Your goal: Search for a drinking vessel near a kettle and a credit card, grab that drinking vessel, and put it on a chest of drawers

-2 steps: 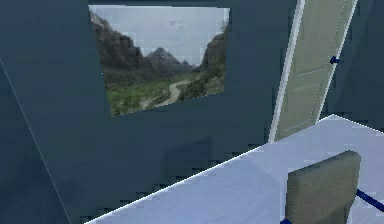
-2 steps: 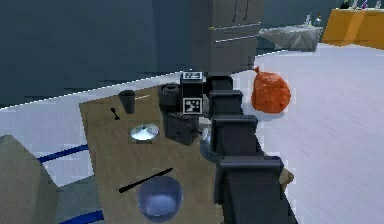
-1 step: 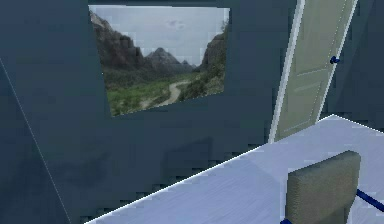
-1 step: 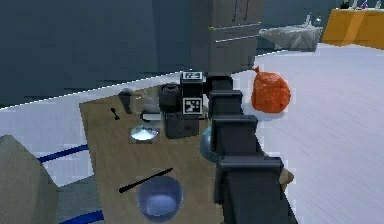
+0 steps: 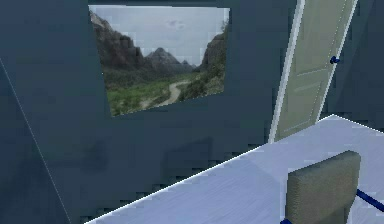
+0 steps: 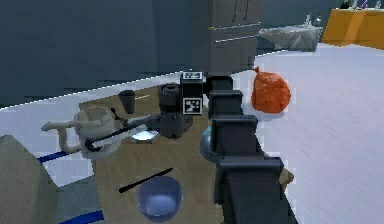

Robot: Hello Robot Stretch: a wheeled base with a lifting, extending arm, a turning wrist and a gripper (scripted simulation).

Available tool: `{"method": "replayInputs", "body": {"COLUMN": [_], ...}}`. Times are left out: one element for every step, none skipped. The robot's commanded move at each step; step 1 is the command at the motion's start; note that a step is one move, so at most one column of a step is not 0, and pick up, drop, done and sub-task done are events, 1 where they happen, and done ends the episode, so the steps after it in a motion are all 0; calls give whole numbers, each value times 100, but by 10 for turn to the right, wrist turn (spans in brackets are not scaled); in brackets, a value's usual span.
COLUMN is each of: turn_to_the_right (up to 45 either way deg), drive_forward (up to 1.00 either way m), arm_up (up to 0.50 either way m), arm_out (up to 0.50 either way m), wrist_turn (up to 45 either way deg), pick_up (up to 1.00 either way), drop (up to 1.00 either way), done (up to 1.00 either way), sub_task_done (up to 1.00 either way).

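Arm side view, near to far:
- Arm (image 6: 245, 170) rises as a dark square bar from the bottom edge, over the brown counter (image 6: 105, 170).
- Blue bowl (image 6: 158, 197) sits nearest on the counter, with a thin dark stick-like item (image 6: 140, 183) just beyond it.
- Pale chair back (image 6: 20, 185) at the lower left corner, against the counter's near side.
- Mid-counter: tool (image 6: 115, 135) reaches left from the two white marker squares (image 6: 191, 95). Its fingers lie across the pale kettle (image 6: 95, 122) and a small shallow dish (image 6: 147, 135).
- With those things on the counter behind it, I cannot tell whether the tool grasps anything, nor whether it is released or clenched.
- Task's thing: a dark cup (image 6: 128, 98) stands upright near the counter's far edge. It is just beyond the kettle and left of the marker squares. Contact with the tool cannot be judged.
- Past the counter: orange sack (image 6: 270, 90) on the pale floor, then a grey cabinet (image 6: 235, 35) against the dark wall.

Forward view, near to far:
- Grey chair back (image 5: 322, 185) at the lower right, on pale floor.
- Dark blue wall carrying a landscape picture (image 5: 160, 55) of mountains and a winding road.
- White door (image 5: 315, 65) to the right of the picture.
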Motion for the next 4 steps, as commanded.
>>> {"method": "replayInputs", "body": {"turn_to_the_right": [0,0,0,60], "drive_forward": [0,0,0,0], "arm_up": [0,0,0,0], "arm_out": [0,0,-20,0], "wrist_turn": [-450,-240,0,0], "pick_up": [0,0,0,0], "drop": [0,0,0,0], "done": [0,0,0,0], "sub_task_done": [0,0,0,0]}}
